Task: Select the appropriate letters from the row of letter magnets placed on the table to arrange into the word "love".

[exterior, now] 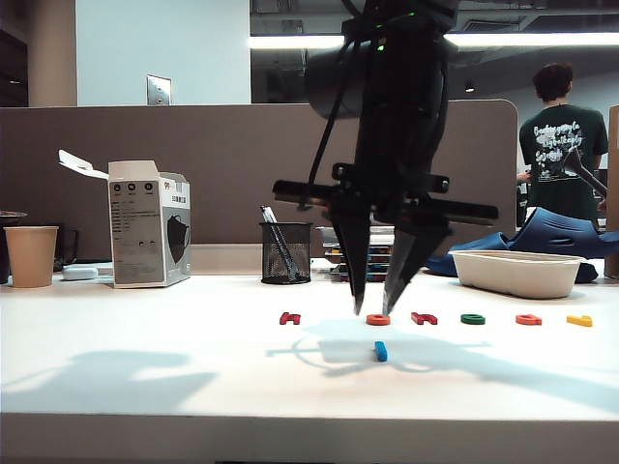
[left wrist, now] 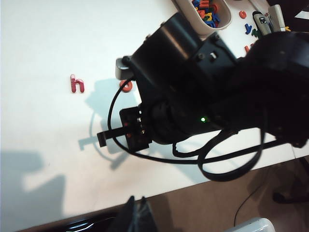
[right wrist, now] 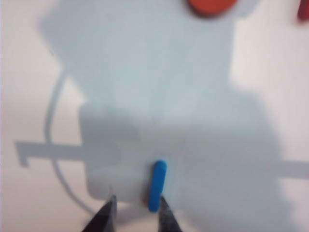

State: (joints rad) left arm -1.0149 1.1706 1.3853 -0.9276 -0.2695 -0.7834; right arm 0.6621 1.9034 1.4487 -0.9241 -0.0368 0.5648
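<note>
Blue bar [right wrist: 157, 186]: small flat glossy plastic, rounded ends, lying flat on the smooth white table [exterior: 145, 387], free of any grip. It sits alone, nearer the table's front edge than the row of letters. Right gripper [exterior: 377, 307] hangs point-down over the table, dark tapered fingers [exterior: 353, 261] parted and empty; in the right wrist view the bar's near end lies between the fingertips. Just beyond the tips: orange ring [exterior: 378, 319], flat and round. Further out in the row: dark red angular letter [exterior: 424, 318], green rounded letter [exterior: 473, 318], orange-red letter [exterior: 528, 319], yellow V [exterior: 579, 320]; another dark red letter [exterior: 289, 317] on the other side. Left gripper [left wrist: 137, 212] barely in shot at the frame edge, shut and empty.
</note>
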